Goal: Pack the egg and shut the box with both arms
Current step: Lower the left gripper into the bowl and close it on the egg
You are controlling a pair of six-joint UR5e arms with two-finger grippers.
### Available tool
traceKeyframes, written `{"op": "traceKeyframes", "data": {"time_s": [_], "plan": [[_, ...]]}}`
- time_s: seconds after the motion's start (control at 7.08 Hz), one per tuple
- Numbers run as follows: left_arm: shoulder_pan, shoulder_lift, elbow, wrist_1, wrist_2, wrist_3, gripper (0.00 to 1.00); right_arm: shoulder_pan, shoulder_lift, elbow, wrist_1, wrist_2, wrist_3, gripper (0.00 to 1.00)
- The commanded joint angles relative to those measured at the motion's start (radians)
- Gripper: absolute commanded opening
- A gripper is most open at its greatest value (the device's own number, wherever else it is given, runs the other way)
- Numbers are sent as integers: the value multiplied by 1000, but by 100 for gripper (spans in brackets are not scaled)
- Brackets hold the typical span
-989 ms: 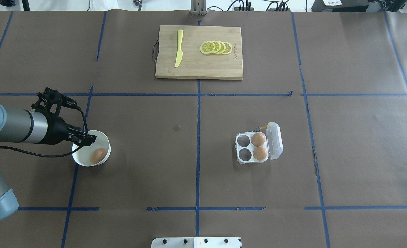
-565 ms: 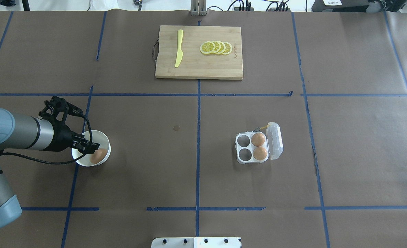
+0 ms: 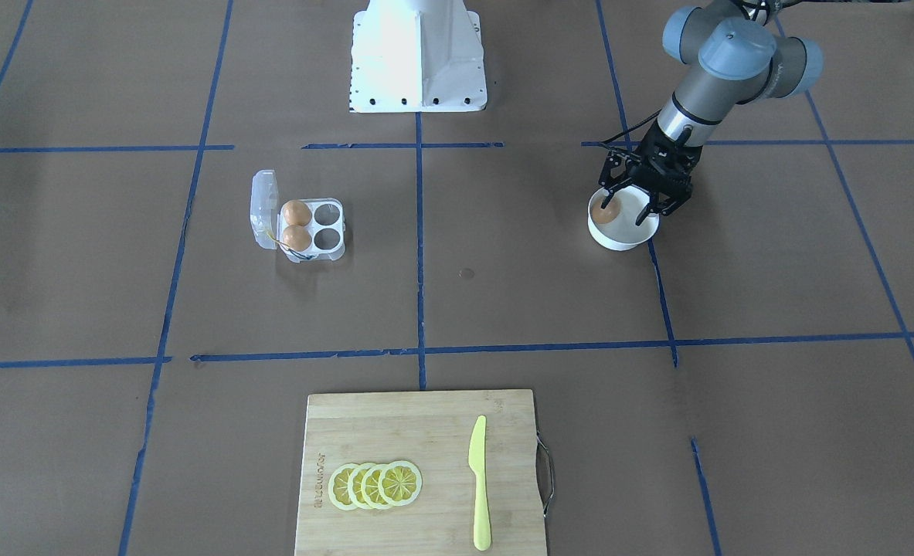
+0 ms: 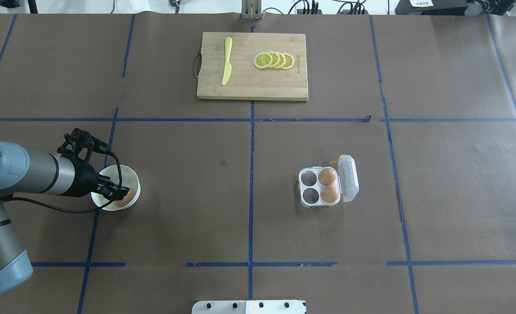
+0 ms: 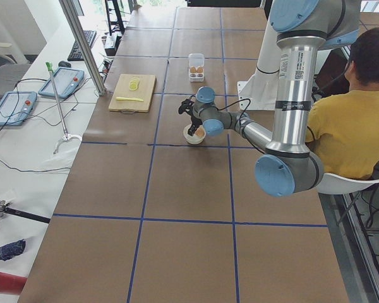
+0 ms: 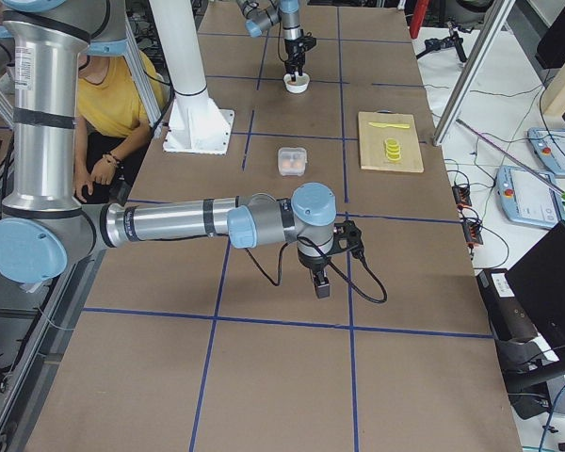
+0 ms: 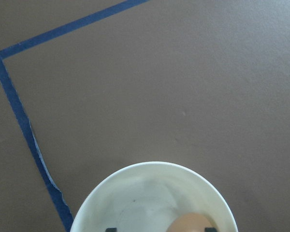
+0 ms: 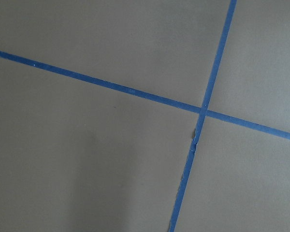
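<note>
The left pincer [image 3: 625,208] hangs over the white bowl [image 3: 619,241] with its fingers spread wide and their tips dipped inside the rim. One tip is just beside the egg [image 4: 125,197]; whether it touches the shell I cannot tell. That egg lies in the bowl, on the side nearer the box [image 4: 314,188], yet well apart from it. The box stands with its lid [image 4: 349,178] swung up, and two more eggs [image 4: 327,176] sit in the cells next to the lid. The right pincer [image 6: 320,282] points down at the table [image 6: 282,377] far from both, and I cannot tell whether it is spread or pressed together.
</note>
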Motion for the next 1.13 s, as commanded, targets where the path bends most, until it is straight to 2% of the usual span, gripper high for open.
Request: {"op": "traceKeyframes", "data": {"time_s": [0.0,0.71,0.99], "plan": [[9,-19,19,0,0,0,68,1,1,0,0,0,0,100],[21,-19,36,0,18,2,68,-1,1,0,0,0,0,100],[29,-16,33,0,18,0,77,-1,3,-2,0,0,0,100]]}}
